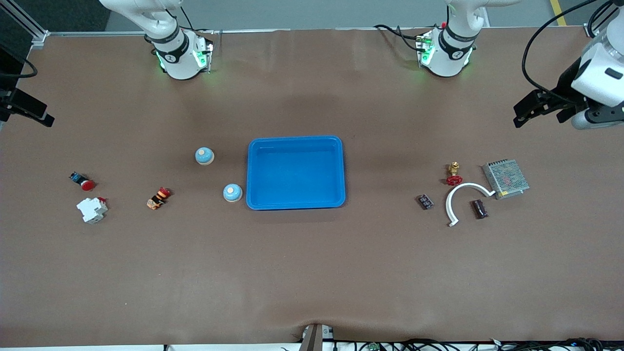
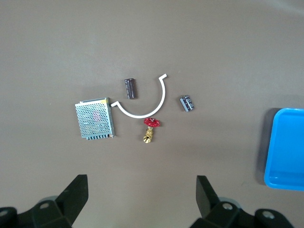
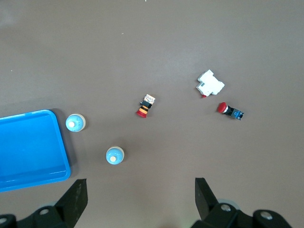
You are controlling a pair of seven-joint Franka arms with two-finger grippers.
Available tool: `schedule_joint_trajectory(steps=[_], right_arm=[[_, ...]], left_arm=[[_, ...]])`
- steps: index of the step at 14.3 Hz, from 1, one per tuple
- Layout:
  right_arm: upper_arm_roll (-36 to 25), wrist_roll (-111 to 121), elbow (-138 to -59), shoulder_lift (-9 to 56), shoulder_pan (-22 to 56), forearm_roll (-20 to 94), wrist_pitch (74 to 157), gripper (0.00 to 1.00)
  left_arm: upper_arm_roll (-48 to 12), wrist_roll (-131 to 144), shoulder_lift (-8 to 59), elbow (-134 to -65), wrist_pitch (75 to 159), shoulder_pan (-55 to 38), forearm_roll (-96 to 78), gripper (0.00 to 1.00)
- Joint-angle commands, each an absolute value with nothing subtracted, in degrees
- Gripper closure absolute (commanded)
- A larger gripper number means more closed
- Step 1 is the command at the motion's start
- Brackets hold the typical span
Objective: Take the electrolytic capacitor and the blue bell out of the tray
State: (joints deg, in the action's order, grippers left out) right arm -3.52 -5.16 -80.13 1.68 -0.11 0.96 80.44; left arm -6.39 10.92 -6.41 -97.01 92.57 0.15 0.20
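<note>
Two blue bells with cream bases stand beside the blue tray [image 1: 296,204] toward the right arm's end: one [image 1: 233,193] close to the tray, one [image 1: 204,156] farther from the front camera. Both show in the right wrist view [image 3: 75,123] [image 3: 115,155]. A dark cylindrical capacitor [image 1: 480,208] [image 2: 130,89] and a smaller dark capacitor [image 1: 425,201] [image 2: 187,103] lie toward the left arm's end. My left gripper [image 1: 538,111] [image 2: 142,194] is open and empty, high over the table edge at that end. My right gripper [image 1: 27,109] [image 3: 141,194] is open and empty, high at the right arm's end.
Beside the capacitors lie a white curved strip [image 1: 463,197], a red-handled brass valve [image 1: 454,174] and a metal mesh power supply [image 1: 505,179]. Toward the right arm's end lie a red-and-orange part [image 1: 158,198], a white breaker [image 1: 92,209] and a red push button [image 1: 83,181].
</note>
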Motion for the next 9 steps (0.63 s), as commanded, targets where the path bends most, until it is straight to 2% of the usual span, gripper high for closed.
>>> schedule_joint_trajectory(steps=[1, 9], right_arm=[[-3.5, -5.5, -78.4, 2.2, -0.1, 1.1, 77.9, 0.0], [-3.7, -5.5, -78.4, 2.2, 0.3, 1.1, 77.7, 0.0]], left_arm=[[-5.8, 7.8, -8.1, -97.9, 91.1, -0.1, 0.2, 0.0], [-6.3, 8.0, -6.5, -94.5, 88.8, -0.2, 2.9, 0.0]])
